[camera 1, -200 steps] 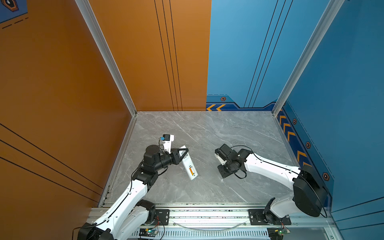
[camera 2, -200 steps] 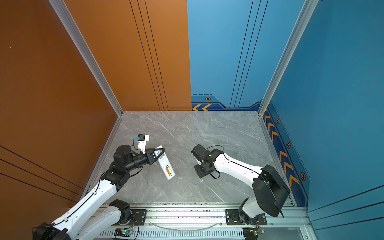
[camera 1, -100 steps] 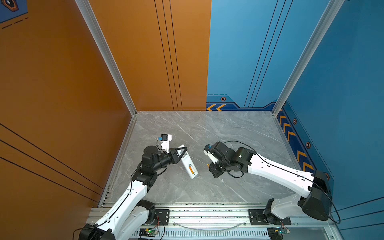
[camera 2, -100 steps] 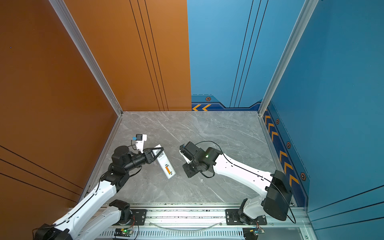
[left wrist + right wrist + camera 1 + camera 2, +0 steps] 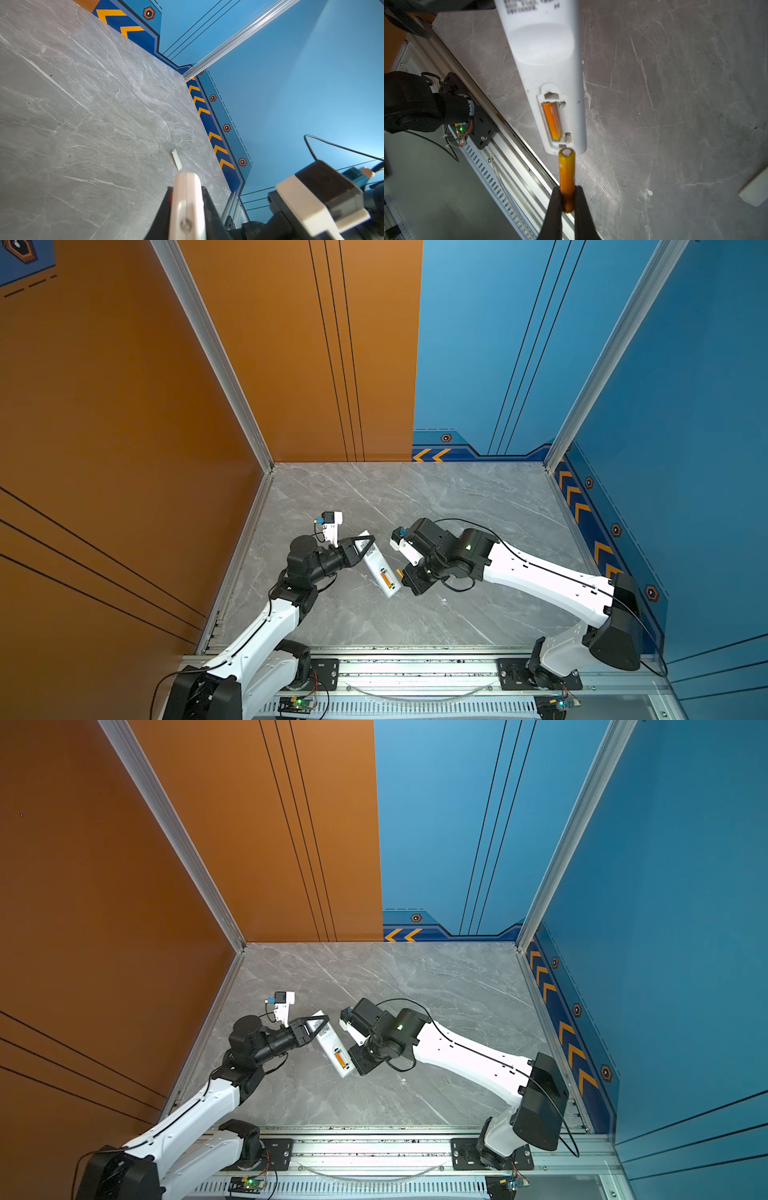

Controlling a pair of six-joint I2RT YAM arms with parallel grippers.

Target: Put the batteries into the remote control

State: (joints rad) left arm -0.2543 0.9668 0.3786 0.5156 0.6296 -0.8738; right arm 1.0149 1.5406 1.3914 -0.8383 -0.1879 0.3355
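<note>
Right tool now brought battery beside remote control; left tool unmoved

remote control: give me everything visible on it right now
The remote control is a slim white plastic bar, back side showing, with blurred printed text near the held end. The left claw is shut on that end and holds it tilted off the table. Its battery bay is uncovered: one orange battery is seated in one slot; the other slot is empty, with its spring contacts bare. The right claw holds the second battery just off the bay end; contact is unclear.
</note>
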